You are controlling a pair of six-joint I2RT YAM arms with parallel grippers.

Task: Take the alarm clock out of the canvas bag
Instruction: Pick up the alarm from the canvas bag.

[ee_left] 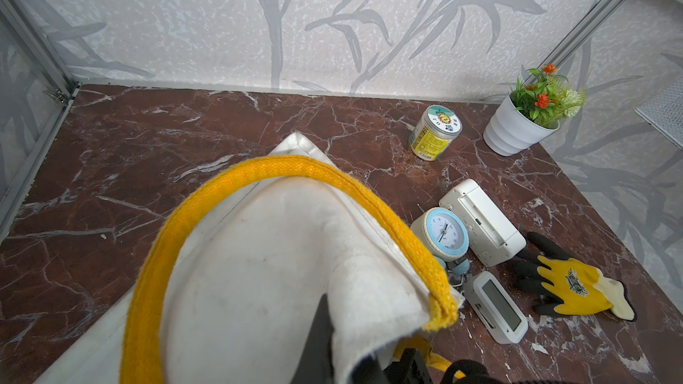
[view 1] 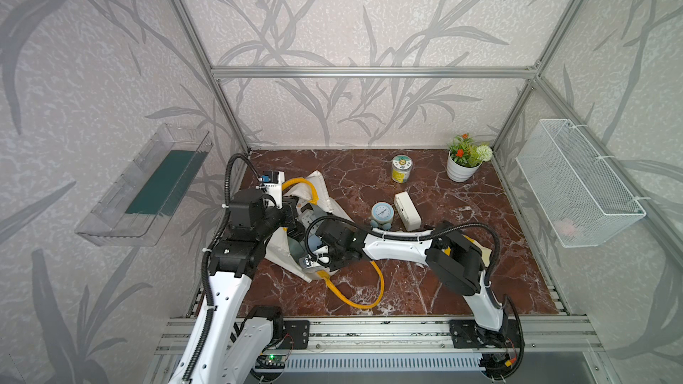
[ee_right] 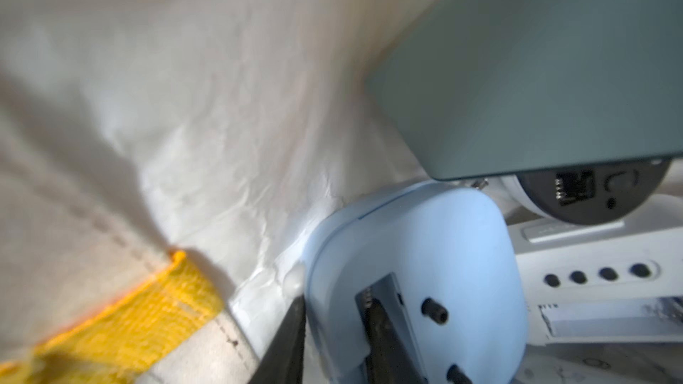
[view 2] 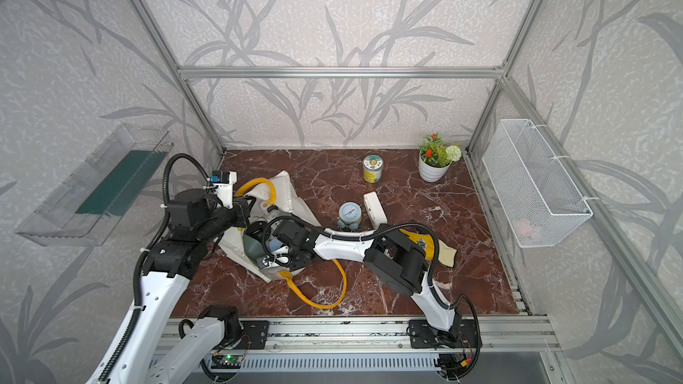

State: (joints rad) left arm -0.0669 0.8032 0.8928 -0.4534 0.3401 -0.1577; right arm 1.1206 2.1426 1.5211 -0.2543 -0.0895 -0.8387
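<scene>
Right wrist view alone shows the grip inside the canvas bag (view 1: 322, 188): right fingers (ee_right: 384, 330), narrowly apart, pinch the rim of a pale blue alarm clock (ee_right: 443, 253), beside a dark green item (ee_right: 536, 68) and a white button device (ee_right: 591, 278). Left wrist view alone shows left fingers (ee_left: 318, 338) clamped shut on the bag's rim, plus a digital clock (ee_left: 497, 304) on the counter (ee_left: 148, 179). Bag lies at 9 o'clock of the counter.

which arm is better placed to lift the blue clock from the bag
Right. The right claw is inside the bag, fingers astride the blue clock; the left claw is shut on the bag's rim.
</scene>
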